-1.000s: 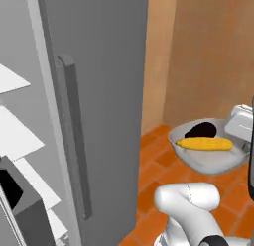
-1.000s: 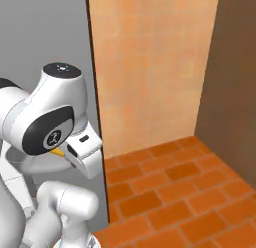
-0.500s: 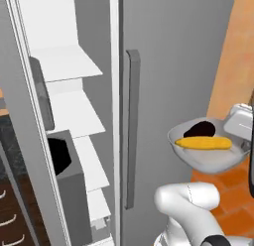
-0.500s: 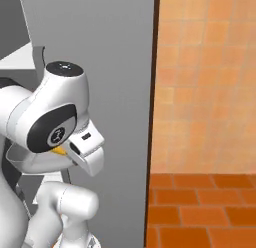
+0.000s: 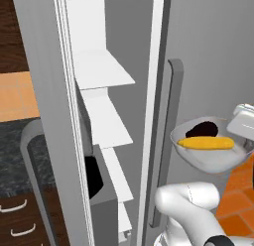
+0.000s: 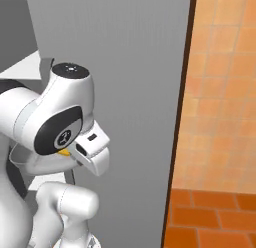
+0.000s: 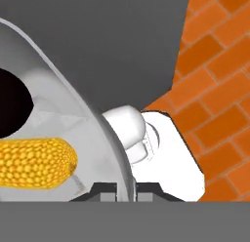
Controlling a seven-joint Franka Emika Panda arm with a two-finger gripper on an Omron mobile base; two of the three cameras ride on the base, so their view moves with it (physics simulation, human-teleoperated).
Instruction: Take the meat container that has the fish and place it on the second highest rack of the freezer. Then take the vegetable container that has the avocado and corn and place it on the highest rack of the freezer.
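My gripper point(image 7: 124, 190) is shut on the rim of the vegetable container point(image 5: 208, 159), a round grey bowl held in the air. The yellow corn point(image 5: 206, 143) and the dark avocado point(image 5: 203, 128) lie inside it. In the hand view the corn point(image 7: 34, 163) lies along the bowl wall point(image 7: 73, 124) below the avocado point(image 7: 12, 102). The bowl hangs to the right of the freezer's curved handle point(image 5: 166, 141), in front of its grey door point(image 5: 213, 51). White shelves point(image 5: 101, 69) show inside the open freezer. The meat container and fish are out of view.
A dark shape point(image 5: 92, 176) sits low inside the freezer. Left of it are a dark wooden cabinet point(image 5: 10, 31), a dark counter point(image 5: 17, 141) and drawers point(image 5: 15, 215). An orange tiled wall point(image 6: 225, 92) and brick floor point(image 6: 210, 217) lie to the right.
Both base views have swung with the base, so the freezer's open interior and shelves now face me. The bowl stays held in the same place relative to the arm.
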